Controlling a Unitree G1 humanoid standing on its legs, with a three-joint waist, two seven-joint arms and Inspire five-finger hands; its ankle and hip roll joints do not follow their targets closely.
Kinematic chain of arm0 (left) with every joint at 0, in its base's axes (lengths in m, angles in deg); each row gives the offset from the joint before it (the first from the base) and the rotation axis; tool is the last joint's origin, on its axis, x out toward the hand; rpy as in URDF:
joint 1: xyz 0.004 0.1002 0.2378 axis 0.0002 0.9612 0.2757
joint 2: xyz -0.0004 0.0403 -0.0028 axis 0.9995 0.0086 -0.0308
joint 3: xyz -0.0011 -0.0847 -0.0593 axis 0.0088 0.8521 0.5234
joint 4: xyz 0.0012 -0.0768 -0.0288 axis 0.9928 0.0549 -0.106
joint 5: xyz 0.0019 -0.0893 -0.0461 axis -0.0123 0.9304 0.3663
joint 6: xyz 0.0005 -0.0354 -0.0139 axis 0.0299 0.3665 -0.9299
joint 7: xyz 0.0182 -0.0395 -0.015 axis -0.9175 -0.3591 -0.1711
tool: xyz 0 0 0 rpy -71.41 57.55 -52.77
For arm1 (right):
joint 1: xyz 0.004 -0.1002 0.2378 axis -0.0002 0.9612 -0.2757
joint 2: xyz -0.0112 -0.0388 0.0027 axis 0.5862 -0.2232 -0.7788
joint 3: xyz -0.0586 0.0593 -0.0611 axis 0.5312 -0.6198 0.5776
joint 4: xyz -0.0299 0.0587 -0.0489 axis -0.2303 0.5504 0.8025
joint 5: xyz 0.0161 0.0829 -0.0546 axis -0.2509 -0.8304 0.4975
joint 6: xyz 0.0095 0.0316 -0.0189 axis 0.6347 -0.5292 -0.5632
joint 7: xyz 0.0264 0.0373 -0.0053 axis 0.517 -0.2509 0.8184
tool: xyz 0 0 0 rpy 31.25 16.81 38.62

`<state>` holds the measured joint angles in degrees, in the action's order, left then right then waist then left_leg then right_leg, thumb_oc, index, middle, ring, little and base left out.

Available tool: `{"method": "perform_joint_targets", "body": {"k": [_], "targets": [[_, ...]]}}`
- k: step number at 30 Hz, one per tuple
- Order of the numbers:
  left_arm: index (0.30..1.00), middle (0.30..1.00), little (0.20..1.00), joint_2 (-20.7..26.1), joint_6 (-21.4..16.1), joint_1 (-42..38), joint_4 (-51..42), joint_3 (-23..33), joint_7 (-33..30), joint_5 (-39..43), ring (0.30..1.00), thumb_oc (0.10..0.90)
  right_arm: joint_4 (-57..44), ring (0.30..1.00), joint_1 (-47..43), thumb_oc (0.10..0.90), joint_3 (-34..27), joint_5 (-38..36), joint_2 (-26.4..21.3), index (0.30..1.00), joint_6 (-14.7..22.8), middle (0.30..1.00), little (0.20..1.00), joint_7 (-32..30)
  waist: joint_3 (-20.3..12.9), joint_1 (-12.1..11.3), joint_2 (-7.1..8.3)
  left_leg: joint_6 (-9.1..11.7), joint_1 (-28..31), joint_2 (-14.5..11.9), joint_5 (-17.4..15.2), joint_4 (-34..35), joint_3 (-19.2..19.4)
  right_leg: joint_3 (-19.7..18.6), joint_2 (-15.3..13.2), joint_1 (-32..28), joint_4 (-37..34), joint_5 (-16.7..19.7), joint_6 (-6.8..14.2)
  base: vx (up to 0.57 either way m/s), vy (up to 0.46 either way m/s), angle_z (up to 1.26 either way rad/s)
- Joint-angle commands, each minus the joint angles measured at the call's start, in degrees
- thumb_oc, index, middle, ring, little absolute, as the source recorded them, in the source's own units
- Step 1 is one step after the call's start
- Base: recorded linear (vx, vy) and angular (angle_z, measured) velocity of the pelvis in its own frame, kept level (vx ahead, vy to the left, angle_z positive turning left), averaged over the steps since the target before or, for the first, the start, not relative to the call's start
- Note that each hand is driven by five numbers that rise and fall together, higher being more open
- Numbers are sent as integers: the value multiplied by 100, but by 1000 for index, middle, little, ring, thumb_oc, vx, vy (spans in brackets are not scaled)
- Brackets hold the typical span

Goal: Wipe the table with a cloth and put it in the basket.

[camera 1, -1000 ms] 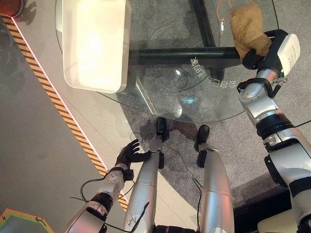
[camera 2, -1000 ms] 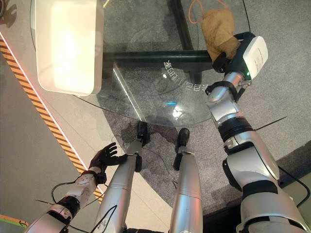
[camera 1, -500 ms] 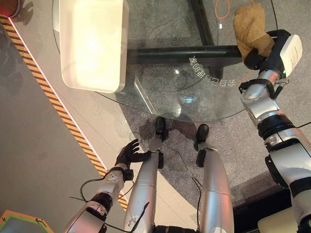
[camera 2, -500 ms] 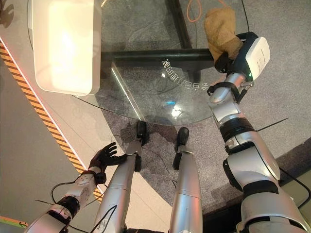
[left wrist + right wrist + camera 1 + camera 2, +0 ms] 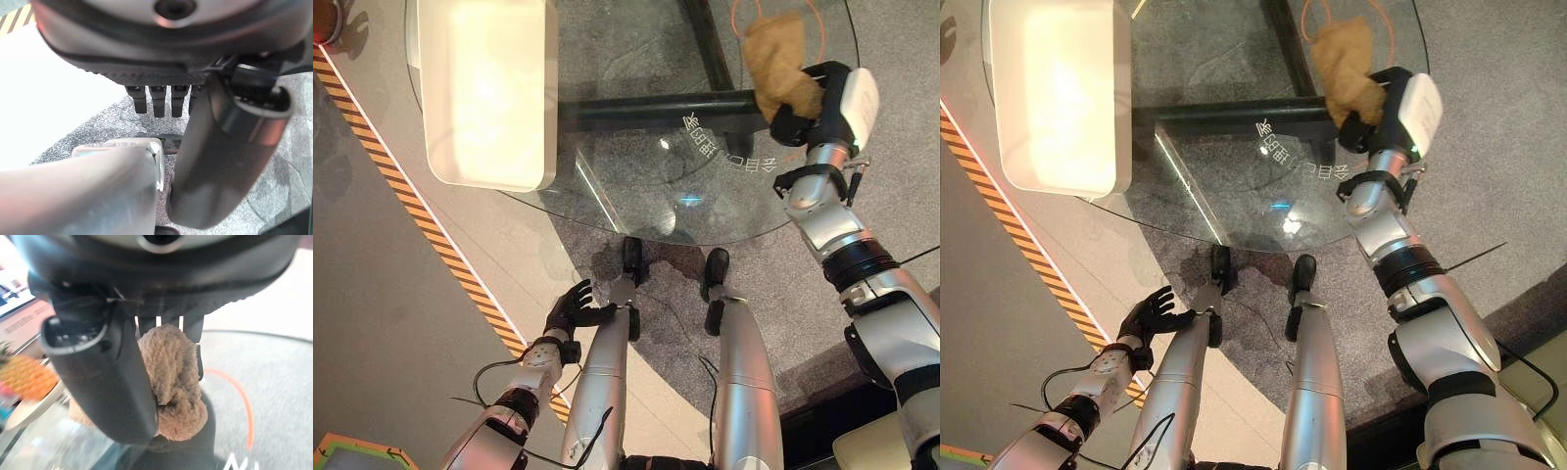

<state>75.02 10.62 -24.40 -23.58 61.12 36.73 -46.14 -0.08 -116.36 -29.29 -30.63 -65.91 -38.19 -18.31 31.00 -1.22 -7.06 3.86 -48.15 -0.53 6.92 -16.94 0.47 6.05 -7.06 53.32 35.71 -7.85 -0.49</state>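
**Cloth carried inward along the far right of the glass**

While the right hand [image 5: 795,116] kept its fingers and thumb curled round the tan cloth [image 5: 777,61], it had shifted toward the robot's left since a second earlier, and the cloth had come with it. Earlier the cloth lay nearer the right rim of the round glass table [image 5: 636,211]; now it sat further in over the glass, near the far right part, with the orange ring on the glass showing beneath it. In the right wrist view the cloth [image 5: 172,377] was bunched between the thumb and the fingers.

The left hand [image 5: 574,307] hung low beside the robot's left side, fingers spread and relaxed, holding nothing, just as before.

The white basket [image 5: 489,88] stood on the far left part of the table, its near left corner overhanging the glass edge, well apart from the cloth. Between basket and cloth the glass lay bare across the middle and along the near curved rim. On the floor to the left ran a striped black-and-orange line [image 5: 421,220].
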Motion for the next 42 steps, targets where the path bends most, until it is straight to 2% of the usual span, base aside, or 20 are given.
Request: {"method": "perform_joint_targets", "body": {"k": [1,6,11,24,34,42], "targets": [[900,900,900,-77,-157,35,344,110,44,-36,900,800,-593,300,6,100,558,466,329,300,260,300,200,550,-121,-111,-230,-294,88,258,-621,-520,330,168,245,-162,-600,301,15,0,0,0],[900,900,900,-152,-141,11,323,88,-45,-88,900,800,-803,300,83,100,831,843,550,300,178,300,200,846,-121,-134,-230,-282,108,263,-587,-491,353,200,227,-189,-627,309,12,0,0,0],[900,900,900,-181,-125,2,311,70,-45,-96,900,800,-840,300,197,100,916,625,678,300,189,300,200,879,-121,-127,-252,-263,121,274,-565,-484,360,176,231,-187,-620,306,13,0,0,0],[900,900,900,-223,-40,-18,248,68,-77,-185,900,800,-1125,300,446,100,1062,762,814,300,246,300,200,1275,-121,-97,-200,-253,112,258,-544,-469,390,180,238,-169,-650,341,24,0,0,0],[900,900,900,-253,52,-38,182,83,-119,-267,900,800,-1454,300,572,100,1288,930,1041,300,351,300,200,2036,-121,-99,-188,-251,123,277,-526,-472,392,178,227,-170,-671,362,13,0,0,0],[900,900,900,-266,64,-79,205,67,-120,-286,900,800,-1508,300,544,100,1442,841,1130,300,422,300,200,2266,-121,-126,-175,-246,89,277,-511,-490,391,205,201,-141,-666,379,12,0,0,0]]}}
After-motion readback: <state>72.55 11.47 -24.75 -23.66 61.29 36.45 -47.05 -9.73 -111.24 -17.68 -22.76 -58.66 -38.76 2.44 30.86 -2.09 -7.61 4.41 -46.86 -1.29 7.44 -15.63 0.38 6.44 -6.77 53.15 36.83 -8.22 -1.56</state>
